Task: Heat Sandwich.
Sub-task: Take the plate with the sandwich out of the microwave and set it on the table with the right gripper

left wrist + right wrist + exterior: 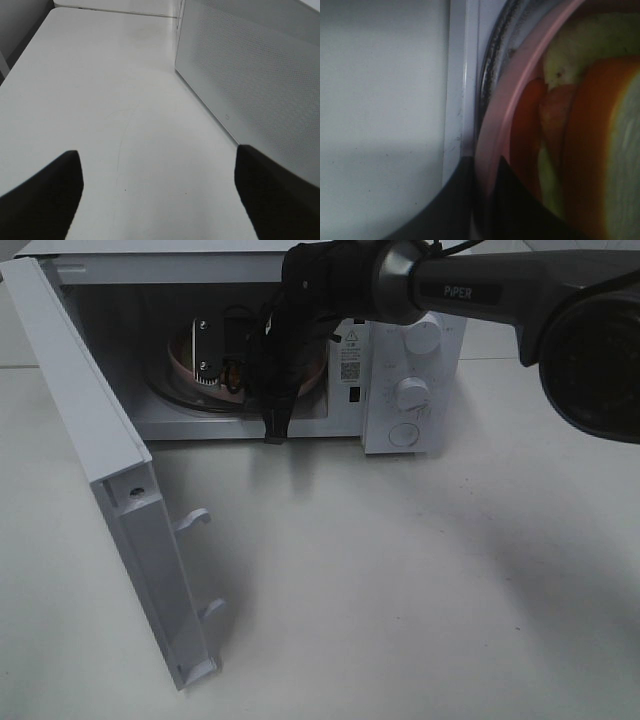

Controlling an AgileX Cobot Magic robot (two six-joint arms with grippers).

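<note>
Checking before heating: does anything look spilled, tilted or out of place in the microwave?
Nothing stands out. The sandwich lies on its pink plate inside the microwave, with no spill visible. The right gripper pinches the plate's rim, and the door stands open.

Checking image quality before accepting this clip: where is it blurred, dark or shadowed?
Right wrist view: the sandwich and pink plate sit very close, soft and dim. Exterior high view: the right arm near the lens is dark, blurred, shadowing the table. Left wrist view: evenly lit.
</note>
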